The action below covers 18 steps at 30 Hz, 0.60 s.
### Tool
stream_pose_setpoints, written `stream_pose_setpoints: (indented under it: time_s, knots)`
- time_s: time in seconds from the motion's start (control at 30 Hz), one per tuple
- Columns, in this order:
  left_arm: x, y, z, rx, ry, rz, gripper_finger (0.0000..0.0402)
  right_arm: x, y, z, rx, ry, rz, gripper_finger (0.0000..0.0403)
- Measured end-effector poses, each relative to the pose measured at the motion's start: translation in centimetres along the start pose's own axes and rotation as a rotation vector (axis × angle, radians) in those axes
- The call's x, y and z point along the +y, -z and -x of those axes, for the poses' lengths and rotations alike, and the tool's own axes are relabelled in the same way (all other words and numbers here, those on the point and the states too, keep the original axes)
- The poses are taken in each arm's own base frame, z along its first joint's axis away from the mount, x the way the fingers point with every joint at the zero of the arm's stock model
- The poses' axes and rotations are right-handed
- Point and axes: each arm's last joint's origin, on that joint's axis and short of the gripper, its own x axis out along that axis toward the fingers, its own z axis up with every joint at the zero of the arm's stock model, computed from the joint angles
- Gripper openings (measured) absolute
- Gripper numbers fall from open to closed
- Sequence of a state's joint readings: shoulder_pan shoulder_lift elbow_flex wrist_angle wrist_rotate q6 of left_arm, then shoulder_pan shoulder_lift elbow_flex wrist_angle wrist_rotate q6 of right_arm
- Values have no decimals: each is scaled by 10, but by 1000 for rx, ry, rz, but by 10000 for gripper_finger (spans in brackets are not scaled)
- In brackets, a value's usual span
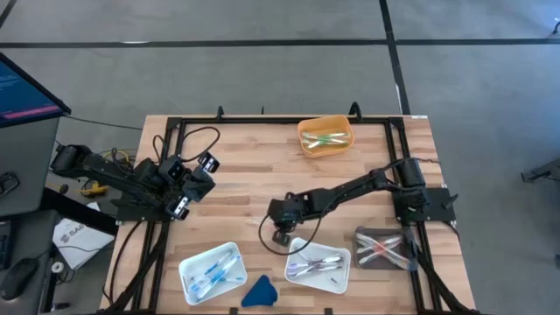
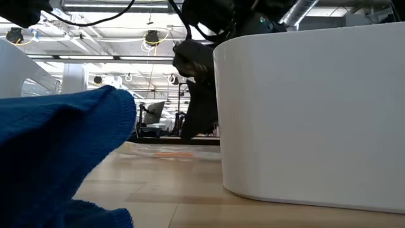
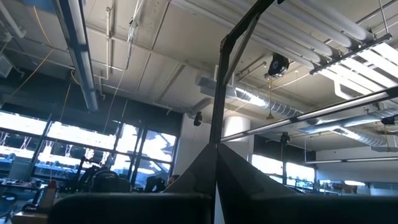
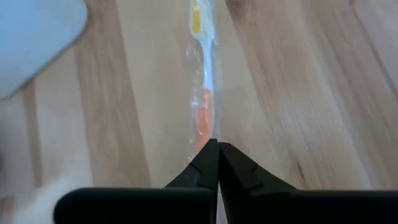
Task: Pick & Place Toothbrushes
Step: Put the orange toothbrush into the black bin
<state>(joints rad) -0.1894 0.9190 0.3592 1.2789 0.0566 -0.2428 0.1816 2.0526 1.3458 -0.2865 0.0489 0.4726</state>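
Note:
My right gripper [image 1: 281, 233] [image 4: 217, 144] reaches out over the table's near middle, just off the far left corner of a white tray [image 1: 343, 278]. It is shut, empty, just above a toothbrush [image 4: 205, 74] in a clear wrapper, with an orange and white handle and yellow at its far end. More toothbrushes lie in that tray, in a second white tray [image 1: 187, 278], in an orange tray [image 1: 325, 150] and in a clear tray [image 1: 385, 247]. My left gripper [image 1: 194, 179] [image 3: 216, 149] stays shut at the table's left, pointing up at the ceiling. My right gripper is above the toothbrush's orange end [image 4: 204, 127], with nothing between its two fingertips. The fingers slant down from the table's right, and the toothbrush lies apart from them, flat on the bare wood.
A blue cloth lump [image 1: 260, 291] [image 2: 57, 145] lies at the near edge between the two white trays. A black frame [image 1: 262, 118] borders the tabletop. Bare wood lies in the table's middle. In the low view, the white tray's wall [image 2: 304, 114] fills the right.

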Motion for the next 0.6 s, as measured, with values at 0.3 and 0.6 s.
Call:
stream_pose_setpoints:
  time_s: [0.3, 0.6]
  knots:
    - [0, 0, 0, 0, 0, 0, 4, 10, -1, 4, -2, -9, 31, 9]
    - [0, 0, 0, 0, 0, 0, 4, 19, -1, 5, -45, 0, 120, 98]
